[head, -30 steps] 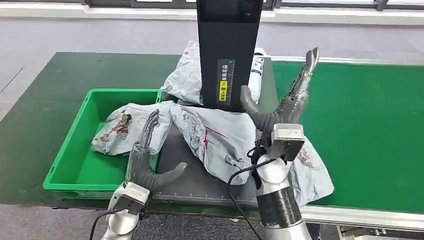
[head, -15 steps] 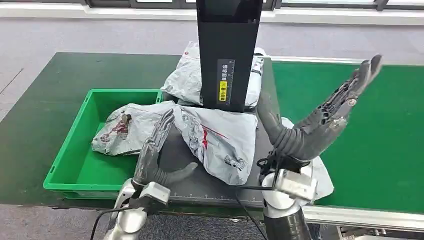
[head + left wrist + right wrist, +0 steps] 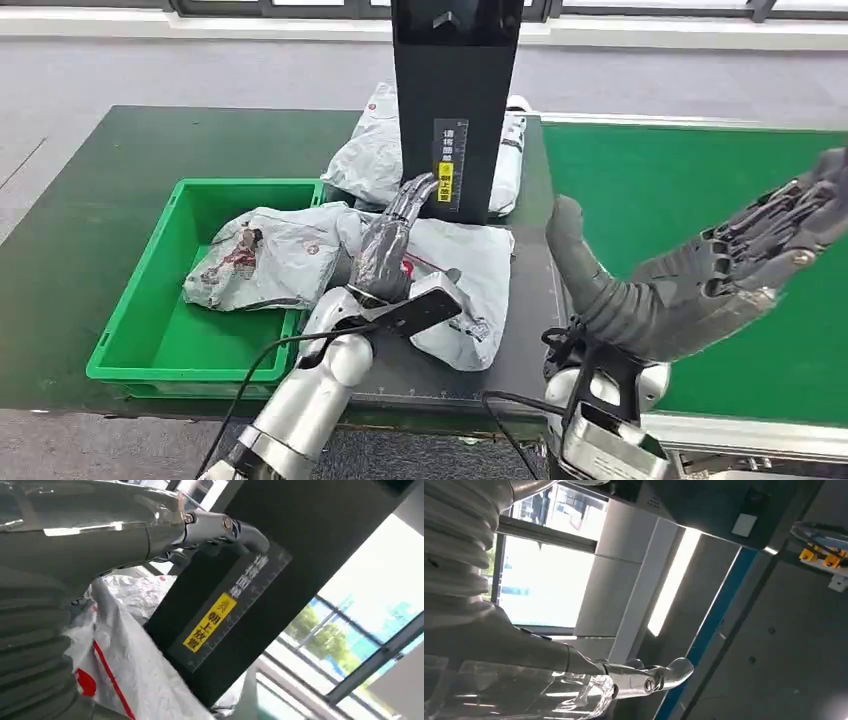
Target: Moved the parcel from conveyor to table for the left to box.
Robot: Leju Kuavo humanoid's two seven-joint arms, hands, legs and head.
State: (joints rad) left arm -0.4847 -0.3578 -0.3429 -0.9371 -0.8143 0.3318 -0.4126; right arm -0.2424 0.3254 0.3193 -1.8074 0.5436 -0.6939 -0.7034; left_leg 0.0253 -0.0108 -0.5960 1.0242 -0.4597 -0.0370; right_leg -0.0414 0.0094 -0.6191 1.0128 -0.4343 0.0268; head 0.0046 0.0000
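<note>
The robot's left hand (image 3: 385,250) is dark grey with slim, metallic segmented fingers, joined to a polished silver forearm (image 3: 305,400) carrying a flat dark camera module (image 3: 420,308) and a black cable (image 3: 262,355). Its right hand (image 3: 700,280) shows a thick grey thumb, darker fingers and a ribbed grey cover, above a silver wrist.

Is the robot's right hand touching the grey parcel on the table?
Apart. In the head view the right hand is raised over the green conveyor, fingers spread, with dark table showing between it and the grey parcel.
</note>
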